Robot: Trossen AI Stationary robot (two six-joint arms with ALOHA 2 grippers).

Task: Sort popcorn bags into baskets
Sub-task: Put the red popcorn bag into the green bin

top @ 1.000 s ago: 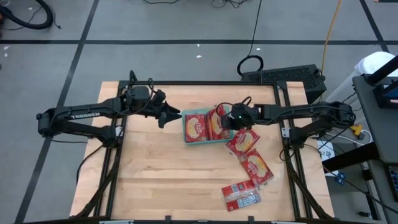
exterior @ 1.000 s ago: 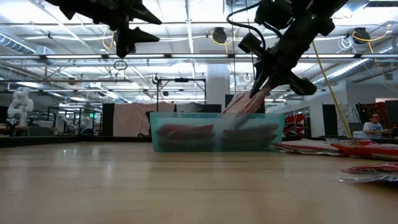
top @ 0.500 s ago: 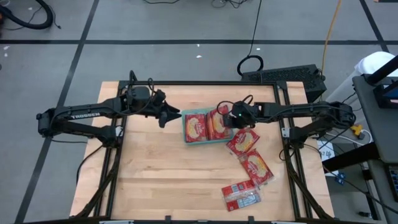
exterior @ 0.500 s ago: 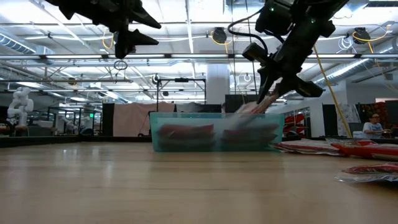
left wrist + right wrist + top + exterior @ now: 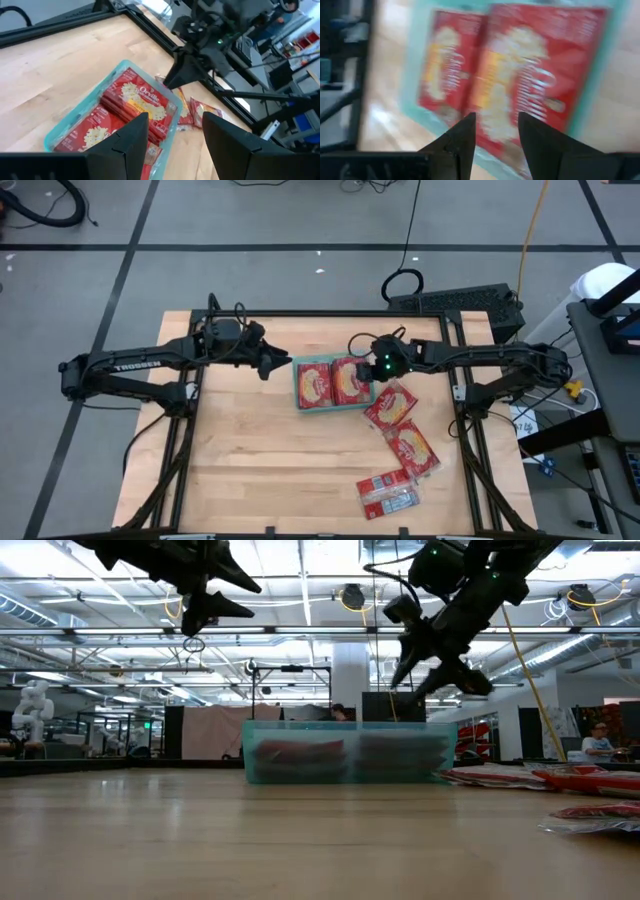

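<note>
The teal-green tray [image 5: 298,393] sits at the middle of the far half of the desk [image 5: 250,470], holding two stacks of red popcorn bags [image 5: 335,383] side by side, picture face up. The right pincer [image 5: 433,668] hangs just above the tray's right side, its fingers spread and holding nothing. The left pincer [image 5: 279,361] hovers off the tray's far left corner, also released and empty, while more popcorn packets [image 5: 404,448] lie loose on the desk to the right and nearer.
</note>
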